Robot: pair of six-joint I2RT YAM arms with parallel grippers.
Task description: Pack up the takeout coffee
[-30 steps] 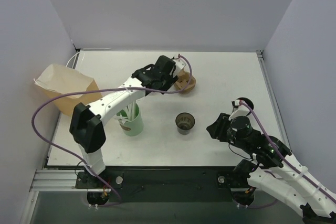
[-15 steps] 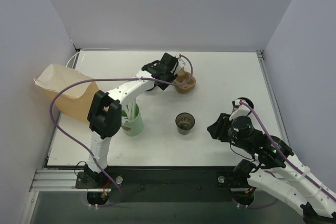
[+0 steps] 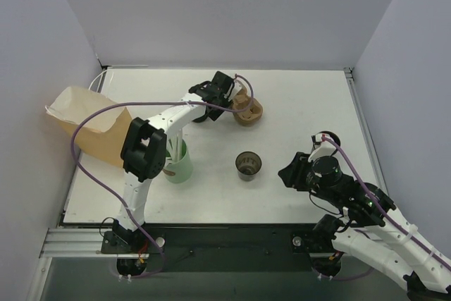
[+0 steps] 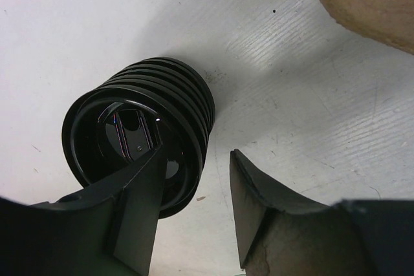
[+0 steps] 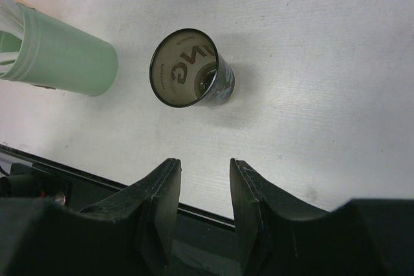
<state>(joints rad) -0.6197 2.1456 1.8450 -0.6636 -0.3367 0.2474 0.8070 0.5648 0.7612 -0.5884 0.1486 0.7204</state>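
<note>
1. White table [image 3: 303,103], far side: takeout coffee [image 4: 139,127] beside pulp carrier [image 3: 248,112].
2. My left gripper [image 4: 196,156] apart, cup just off-gap; right gripper [image 5: 204,163] apart, empty.
3. Prob light, ribbed wall = grip; pinch mid-body gently.

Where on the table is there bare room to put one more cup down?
Free: the far right corner of the table, past the brown carrier. Crowded: around the left hand, the takeout coffee and that carrier.
</note>
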